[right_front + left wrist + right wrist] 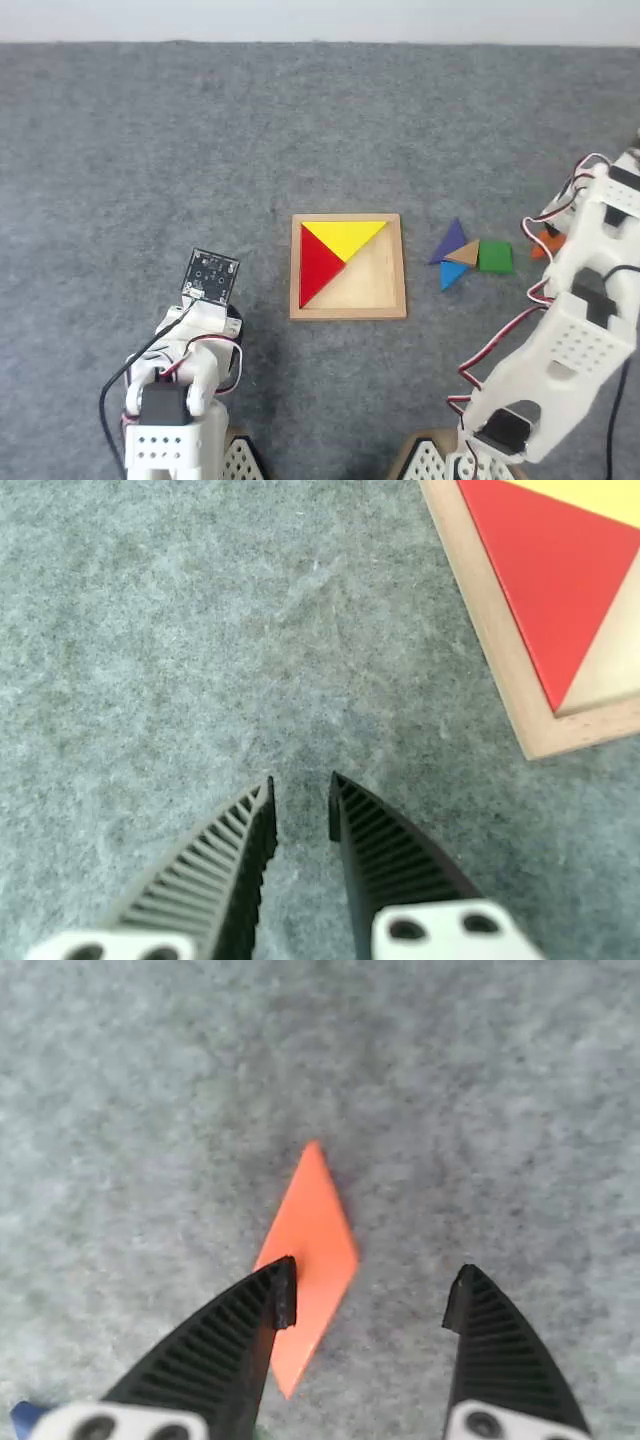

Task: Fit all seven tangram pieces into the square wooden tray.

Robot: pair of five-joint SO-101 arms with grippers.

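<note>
- Surface (150, 150): grey felt, carrying all items listed below.
- Left end effector (301, 782): set narrow, a slim strip of felt showing between the two black ribbed fingers (245, 850). It hovers over the surface at about 8 o'clock from the tray, clear of the tray's rim.
- Square wooden tray (348, 314): lies flat near the middle of the surface. One corner of its rim (495, 640) appears in the left wrist view.
- Red triangle (316, 265): seated in the tray on the 9 o'clock side, a short edge against the yellow triangle.
- Yellow triangle (345, 237): seated in the tray on the 12 o'clock side. The tray floor from 3 to 6 o'clock is bare wood.
- Loose cluster at 3 o'clock from the tray: purple triangle (452, 240) at 12 o'clock, brown triangle (465, 253) in the middle, blue triangle (452, 273) at 6 o'clock, green square (495, 257) at 3 o'clock, all close together.
- Orange parallelogram (547, 243): flat on the felt at 3 o'clock from the green square, partly hidden by the right arm.
- Right end effector (373, 1272): spread wide, holding no piece, poised over the orange parallelogram (310, 1230). One fingertip overlaps the piece's edge; contact cannot be confirmed.
</note>
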